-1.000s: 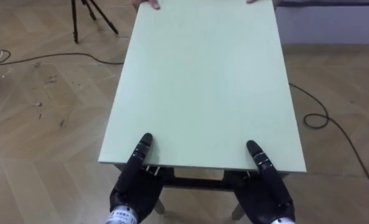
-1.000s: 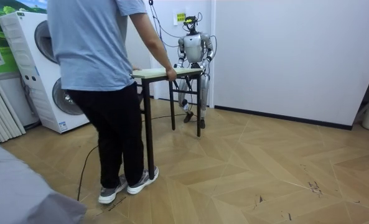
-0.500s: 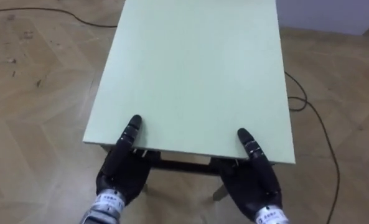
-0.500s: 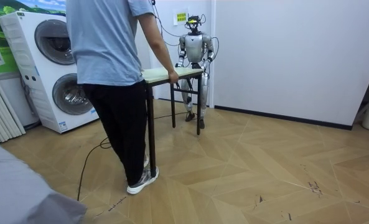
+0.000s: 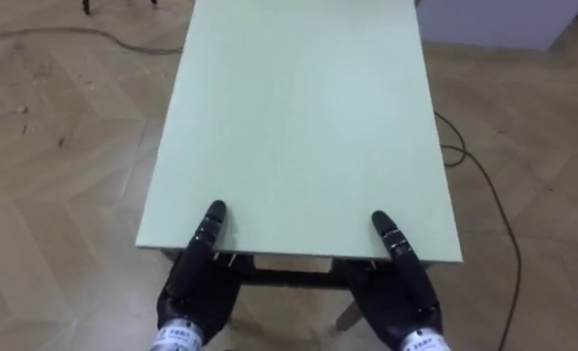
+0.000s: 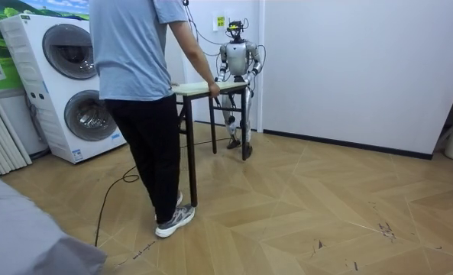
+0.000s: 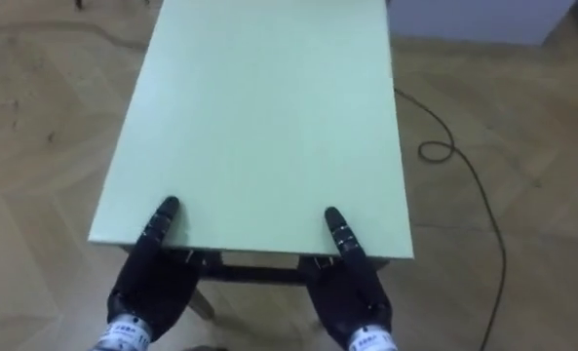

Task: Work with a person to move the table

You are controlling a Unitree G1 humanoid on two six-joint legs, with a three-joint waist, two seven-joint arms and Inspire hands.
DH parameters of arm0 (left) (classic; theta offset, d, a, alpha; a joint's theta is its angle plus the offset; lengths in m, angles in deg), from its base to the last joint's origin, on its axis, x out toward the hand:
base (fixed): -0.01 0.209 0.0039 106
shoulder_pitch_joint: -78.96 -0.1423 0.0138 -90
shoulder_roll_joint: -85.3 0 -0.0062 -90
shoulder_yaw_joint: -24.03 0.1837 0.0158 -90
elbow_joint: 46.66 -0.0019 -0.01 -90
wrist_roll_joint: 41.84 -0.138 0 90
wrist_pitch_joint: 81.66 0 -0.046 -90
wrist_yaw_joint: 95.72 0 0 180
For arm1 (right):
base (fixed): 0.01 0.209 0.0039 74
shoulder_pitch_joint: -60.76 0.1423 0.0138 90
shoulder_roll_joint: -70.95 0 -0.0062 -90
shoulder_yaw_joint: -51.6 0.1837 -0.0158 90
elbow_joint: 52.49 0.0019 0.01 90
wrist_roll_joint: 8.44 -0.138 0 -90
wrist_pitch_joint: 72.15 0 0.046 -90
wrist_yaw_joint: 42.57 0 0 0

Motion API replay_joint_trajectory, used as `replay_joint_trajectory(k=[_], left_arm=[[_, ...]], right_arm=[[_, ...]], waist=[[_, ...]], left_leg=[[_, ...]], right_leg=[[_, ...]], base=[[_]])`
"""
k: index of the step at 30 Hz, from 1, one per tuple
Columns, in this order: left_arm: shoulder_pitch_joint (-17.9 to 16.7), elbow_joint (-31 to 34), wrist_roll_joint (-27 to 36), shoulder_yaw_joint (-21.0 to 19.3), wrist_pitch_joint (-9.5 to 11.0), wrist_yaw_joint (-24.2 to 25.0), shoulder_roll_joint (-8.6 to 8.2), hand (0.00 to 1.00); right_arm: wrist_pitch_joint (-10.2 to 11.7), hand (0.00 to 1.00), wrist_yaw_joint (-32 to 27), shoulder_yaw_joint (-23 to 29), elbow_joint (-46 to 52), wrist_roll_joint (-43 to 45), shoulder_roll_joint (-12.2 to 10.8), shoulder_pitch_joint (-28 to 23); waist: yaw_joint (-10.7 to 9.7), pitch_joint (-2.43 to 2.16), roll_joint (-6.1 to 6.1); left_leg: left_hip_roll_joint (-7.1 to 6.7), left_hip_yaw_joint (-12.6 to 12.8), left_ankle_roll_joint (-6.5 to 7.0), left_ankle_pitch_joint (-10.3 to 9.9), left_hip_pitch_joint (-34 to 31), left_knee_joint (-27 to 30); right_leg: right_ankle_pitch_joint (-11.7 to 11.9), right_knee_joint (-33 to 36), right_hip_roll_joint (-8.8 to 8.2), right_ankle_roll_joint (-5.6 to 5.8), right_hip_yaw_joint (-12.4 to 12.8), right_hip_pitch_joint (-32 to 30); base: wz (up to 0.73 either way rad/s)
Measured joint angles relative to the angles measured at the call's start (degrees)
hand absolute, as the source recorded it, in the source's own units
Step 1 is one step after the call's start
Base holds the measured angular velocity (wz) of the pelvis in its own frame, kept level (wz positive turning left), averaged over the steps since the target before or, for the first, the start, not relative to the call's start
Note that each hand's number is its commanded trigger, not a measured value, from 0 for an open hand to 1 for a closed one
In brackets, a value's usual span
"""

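Thumbs of left hand point(image 5: 196, 292) and right hand point(image 5: 401, 297) lie atop the table point(image 5: 298, 127), both clamping its near edge, a person point(image 6: 134, 76) holding the far end.

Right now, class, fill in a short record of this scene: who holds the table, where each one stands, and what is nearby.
table: pale green top, dark legs
left hand: at the near edge, by the left corner
right hand: at the near edge, by the right corner
person: stands at the far end, both hands on that end
robot's place: close to the white wall, facing the person
floor: wooden
nearby: stacked washing machines beyond the person
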Motion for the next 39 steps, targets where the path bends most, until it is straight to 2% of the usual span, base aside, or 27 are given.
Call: replay_joint_trajectory(k=[3, 5, 6, 7, 8, 9, 10, 11, 12, 13, 15, 17, 18, 20, 24, 25, 26, 27, 28, 29, 30, 31, 32, 33, 34, 36, 39], left_arm=[[0.01, 0.18, -0.01, 0.0, -0.05, -0.2, -0.96, 1.0], [0.14, 0.49, -0.1, 0.04, -0.05, -0.2, -1.61, 1.0], [0.49, 0.48, 0.01, -0.04, -0.04, -0.28, -1.69, 1.0], [0.66, 0.46, 0.0, -0.14, -0.04, -0.58, -1.81, 1.0], [0.75, 0.46, 0.08, -0.2, 0.01, -1.15, -1.51, 1.0], [0.78, 0.53, 0.94, -0.12, 0.26, -0.98, -1.08, 1.0], [0.9, 0.73, 1.0, -0.29, 0.62, -0.62, -0.87, 1.0], [1.31, 0.85, 1.03, -0.71, 1.1, -0.14, -0.51, 1.0], [1.52, 0.83, 1.08, -0.83, 1.07, -0.17, -0.55, 1.0], [2.12, -0.57, 1.12, -0.53, 0.64, -0.9, -1.55, 1.0], [2.36, -0.69, 1.11, -0.06, 0.35, -1.21, -1.7, 1.0], [2.36, -1.31, 1.06, 0.23, 0.34, -1.23, -1.71, 1.0], [2.33, -1.68, 1.07, 0.31, 0.3, -1.23, -1.75, 1.0], [2.29, -2.78, 1.14, 0.65, 0.27, -1.23, -1.81, 1.0], [1.89, -3.5, 1.28, 1.34, 0.27, -1.33, -1.6, 1.0], [1.59, -3.49, 1.28, 1.49, 0.27, -1.47, -1.76, 1.0], [1.41, -3.49, 1.3, 1.59, 0.21, -1.63, -1.88, 1.0], [1.36, -3.53, 1.48, 1.57, 0.03, -1.89, -1.87, 1.0], [1.38, -3.57, 1.47, 1.57, -0.28, -2.13, -1.87, 1.0], [1.4, -3.53, 1.24, 1.6, -0.86, -2.38, -1.64, 1.0], [1.39, -3.5, 1.12, 1.78, -1.04, -2.38, -1.46, 1.0], [1.38, -3.41, 1.11, 1.85, -1.05, -2.38, -1.33, 1.0], [1.35, -3.28, 1.11, 1.84, -1.05, -2.37, -1.22, 1.0], [1.37, -3.26, 0.97, 1.72, -1.06, -2.36, -1.26, 1.0], [1.37, -3.27, 0.89, 1.67, -1.07, -2.37, -1.26, 1.0], [0.88, -3.26, 0.56, 1.72, -1.09, -2.35, -1.14, 1.0], [0.7, -3.22, 0.57, 1.76, -1.06, -2.34, -0.71, 1.0]], right_arm=[[1.04, 1.0, 0.0, 0.15, 0.48, 1.0, 0.24, 0.05], [1.77, 1.0, -0.03, 0.18, 0.51, 1.1, 0.3, 0.45], [1.8, 1.0, -0.36, 0.11, 0.51, 1.1, 0.55, 1.13], [1.8, 1.0, -0.57, 0.03, 0.49, 1.1, 0.55, 1.28], [2.01, 1.0, -0.93, -0.4, 0.5, 1.39, 0.76, 1.21], [2.06, 1.0, -0.93, -0.65, 0.64, 1.73, 0.34, 1.33], [2.06, 1.0, -0.93, -0.71, 0.64, 2.0, -0.11, 1.88], [2.4, 1.0, -0.92, -0.91, 0.66, 2.75, -0.83, 2.61], [2.9, 1.0, -0.9, -1.22, 0.73, 2.92, -0.76, 2.66], [3.8, 1.0, -0.87, -1.4, 0.49, 2.91, -0.2, 2.4], [3.86, 1.0, -0.92, -1.21, 0.43, 2.57, 0.24, 2.26], [3.86, 1.0, -0.93, -1.21, 0.24, 2.52, 0.22, 1.76], [3.86, 1.0, -0.93, -1.21, 0.07, 2.54, 0.23, 1.58], [3.9, 1.0, -0.93, -1.22, -0.24, 2.72, 0.13, 0.64], [3.66, 1.0, -0.98, -0.99, -0.35, 2.79, 0.07, -0.67], [3.58, 1.0, -1.07, -0.93, -0.35, 2.82, 0.25, -0.72], [3.4, 1.0, -1.12, -0.41, -0.33, 2.83, 0.52, -0.88], [2.12, 1.0, -1.32, 0.36, -0.34, 2.67, 0.53, -1.01], [1.74, 1.0, -1.44, 0.59, -0.37, 2.58, 0.54, -1.31], [1.62, 1.0, -1.45, 0.61, -0.33, 1.75, 0.44, -2.14], [1.56, 1.0, -1.46, 0.52, -0.34, 1.27, 0.14, -2.57], [1.56, 1.0, -1.46, 0.49, -0.34, 1.07, 0.13, -2.65], [1.62, 1.0, -1.46, 0.4, -0.33, 1.03, 0.16, -2.64], [2.1, 1.0, -1.46, 0.03, -0.32, 1.05, 0.14, -2.6], [2.35, 1.0, -1.46, -0.11, -0.31, 1.08, 0.21, -2.59], [2.46, 1.0, -1.49, -0.16, -0.36, 1.19, 0.26, -2.64], [2.46, 1.0, -1.69, -0.35, -0.36, 1.25, 0.19, -2.78]], waist=[[-1.84, 0.18, 1.88], [-2.16, 0.08, 2.95], [-2.44, 0.09, 3.78], [-2.48, 0.13, 3.98], [-3.28, -0.19, 3.39], [-4.4, -0.67, 3.78], [-4.35, -0.63, 4.16], [-4.84, -0.73, 3.93], [-5.62, -0.73, 3.51], [-6.02, -0.66, 4.78], [-6.12, -0.38, 3.81], [-5.69, -0.45, 3.05], [-5.54, -0.46, 3.04], [-5.77, -0.43, 2.69], [-6.31, -0.69, 1.23], [-6.98, -0.62, 0.84], [-7.32, -0.75, 0.49], [-7.37, -0.63, 0.52], [-7.65, -0.57, 0.63], [-8.15, -0.65, 0.5], [-8.54, -0.72, 0.12], [-8.42, -0.74, 0.08], [-8.04, -0.73, 0.11], [-7.18, -0.75, -0.06], [-6.8, -0.72, -0.21], [-6.06, -0.73, -0.1], [-5.08, -0.72, -0.2]], left_leg=[[0.69, -0.1, -1.19, -3.81, 8.34, 0.17], [0.8, -0.65, -1.87, -5.83, 11.55, -2.51], [0.51, -0.75, -2.37, -7.91, 12.63, -6.22], [0.06, -0.59, -2.21, -8.23, 12.96, -8.57], [-2.35, -1.37, -1.94, -8.32, 15.61, -15.57], [-2.95, -3.28, -0.83, -8.87, 16.75, -20.96], [-2.74, -4.22, 0.06, -9.38, 16.46, -22.5], [-3.3, -6.01, 1.0, -10.4, 14.55, -22.97], [-4.44, -6.36, 0.9, -11.04, 14.18, -22.98], [-4.99, -6.12, 0.87, -12.05, 14.69, -23.5], [-6.17, -5.88, 1.29, -11.07, 14.6, -24.8], [-6.94, -5.68, 1.42, -10.58, 14.19, -24.48], [-7.0, -5.43, 1.57, -10.48, 14.04, -24.28], [-7.94, -5.17, 2.21, -9.3, 13.63, -24.22], [-10.39, -3.81, 3.87, -7.2, 12.63, -24.21], [-11.18, -3.51, 4.7, -6.28, 12.21, -24.38], [-11.77, -2.6, 5.62, -5.38, 11.6, -24.71], [-11.19, -0.41, 6.16, -4.71, 11.35, -24.79], [-10.68, 0.52, 6.17, -4.39, 11.51, -24.84], [-10.06, 1.55, 6.25, -3.35, 12.05, -25.92], [-9.59, 2.81, 5.99, -2.06, 12.72, -27.71], [-9.62, 2.86, 6.02, -1.41, 12.88, -28.61], [-9.63, 2.97, 5.98, -0.47, 12.84, -29.71], [-9.74, 3.3, 5.89, 0.21, 12.77, -30.15], [-9.83, 3.49, 5.73, 0.49, 12.77, -30.42], [-9.85, 3.74, 5.45, 1.56, 13.13, -31.85], [-8.99, 4.0, 5.15, 2.79, 14.14, -34.15]], right_leg=[[0.65, 0.49, -0.01, -0.25, -4.65, -0.9], [1.84, 2.07, -0.48, -0.59, -6.14, -2.59], [4.35, 4.48, -1.21, -1.71, -6.93, -4.58], [5.89, 6.54, -1.76, -2.29, -6.83, -5.65], [6.49, 10.19, -3.0, -2.22, -5.42, -8.6], [5.51, 7.41, -0.42, -0.87, -2.81, -11.89], [6.21, 3.47, 2.04, -0.98, -1.4, -13.17], [11.02, -2.51, 4.23, -2.01, 0.77, -14.97], [16.21, -3.2, 3.37, -3.23, 0.63, -15.55], [17.68, -0.48, 2.1, -5.33, -1.22, -16.25], [17.64, -0.1, 0.61, -5.46, -1.47, -16.33], [17.96, -2.03, -0.11, -6.04, -2.29, -15.62], [17.87, -2.82, -0.2, -5.73, -2.56, -15.14], [18.37, -5.35, -0.91, -2.55, -2.47, -13.72], [22.96, -9.17, -2.77, -0.9, -1.02, -12.8], [24.52, -11.21, -3.51, 0.92, -0.09, -12.28], [25.36, -12.48, -3.69, 4.82, 2.32, -12.15], [24.44, -9.6, -4.22, 5.75, 4.43, -12.56], [22.19, -5.37, -4.86, 5.03, 5.22, -12.86], [16.95, 2.93, -6.24, 5.06, 5.42, -12.65], [12.45, 9.36, -8.06, 5.81, 5.52, -10.81], [10.43, 11.2, -8.77, 6.54, 5.73, -9.51], [7.74, 12.04, -9.56, 7.89, 6.23, -6.44], [6.05, 9.86, -9.39, 8.73, 6.95, -3.75], [5.93, 7.37, -8.87, 8.86, 7.35, -2.76], [7.15, 1.18, -7.13, 7.23, 7.4, -0.44], [9.67, -4.24, -5.36, 6.22, 7.78, 1.64]], base=[[0.07], [-0.07], [-0.07], [0.09], [0.23], [0.19], [0.17], [0.29], [0.57], [0.52], [0.3], [0.06], [0.0], [0.11], [0.05], [0.07], [0.09], [0.15], [0.33], [0.43], [0.36], [0.08], [-0.12], [-0.2], [-0.22], [-0.17], [-0.13]])
